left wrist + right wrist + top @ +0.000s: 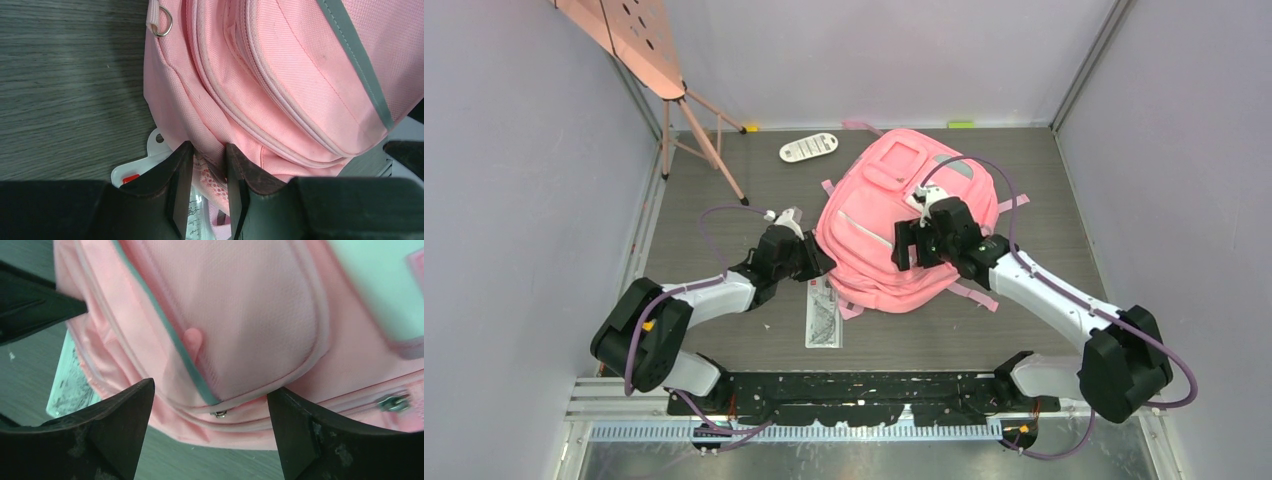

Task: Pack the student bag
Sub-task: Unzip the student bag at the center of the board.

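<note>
L gripper [209,172] is pinching a fold of the student bag [874,225] at its near-left edge, w/ fingers [175,185] pressing on pink mesh fabric. R gripper [209,392] is hovering just over the bag's front, jaws standing wide apart w/ nothing btwn them. Bag is lying flat mid-table [1044,170], front pockets facing up. A clear ruler [824,320] is sticking out from under its near-left corner. A white remote-like item [809,148] is sitting apart at the far side.

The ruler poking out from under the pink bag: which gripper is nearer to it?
Left. The left gripper pinches the near edge of the bag, directly over the ruler. The right gripper is open above the bag's middle, farther from the ruler.
</note>
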You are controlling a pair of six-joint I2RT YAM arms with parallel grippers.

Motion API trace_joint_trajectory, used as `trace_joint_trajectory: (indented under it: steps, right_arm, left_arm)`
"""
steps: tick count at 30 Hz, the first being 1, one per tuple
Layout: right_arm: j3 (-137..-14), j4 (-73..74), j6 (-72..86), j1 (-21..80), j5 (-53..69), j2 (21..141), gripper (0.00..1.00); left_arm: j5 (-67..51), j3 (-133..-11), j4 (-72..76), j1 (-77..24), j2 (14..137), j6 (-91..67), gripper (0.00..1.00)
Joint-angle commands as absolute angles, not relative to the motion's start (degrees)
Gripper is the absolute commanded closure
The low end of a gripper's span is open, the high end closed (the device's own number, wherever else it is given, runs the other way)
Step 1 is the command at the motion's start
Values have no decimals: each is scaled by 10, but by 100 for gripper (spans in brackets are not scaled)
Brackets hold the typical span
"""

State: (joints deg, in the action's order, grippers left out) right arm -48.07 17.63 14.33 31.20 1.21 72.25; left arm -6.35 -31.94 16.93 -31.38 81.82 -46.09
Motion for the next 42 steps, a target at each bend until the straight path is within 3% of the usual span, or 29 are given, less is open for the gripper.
trace_joint_trajectory:
  steps: [1, 13, 20, 26, 37, 40, 42]
  right_arm:
    - [-467, 210, 186, 353, 72, 669, 12]
    - [-466, 290, 191, 384, -9, 607, 14]
    - [-449, 246, 167, 390, -82, 633, 27]
    - [-455, 220, 152, 397, -80, 659, 41]
    - [-465, 234, 148, 405, -50, 699, 77]
    - [-464, 239, 167, 410, -57, 693, 93]
    - [-466, 239, 188, 411, -49, 691, 98]
  left_arm:
    - [-40, -323, 171, -312, 800, -445, 69]
    - [-43, -329, 167, -312, 804, -443, 69]
    - [-37, -326, 157, -312, 793, -440, 69]
    - [-34, -325, 153, -312, 788, -438, 69]
    - [-36, -323, 154, -312, 787, -440, 71]
    - [-38, -319, 159, -312, 784, -441, 79]
    - [-49, -316, 172, -312, 786, -437, 91]
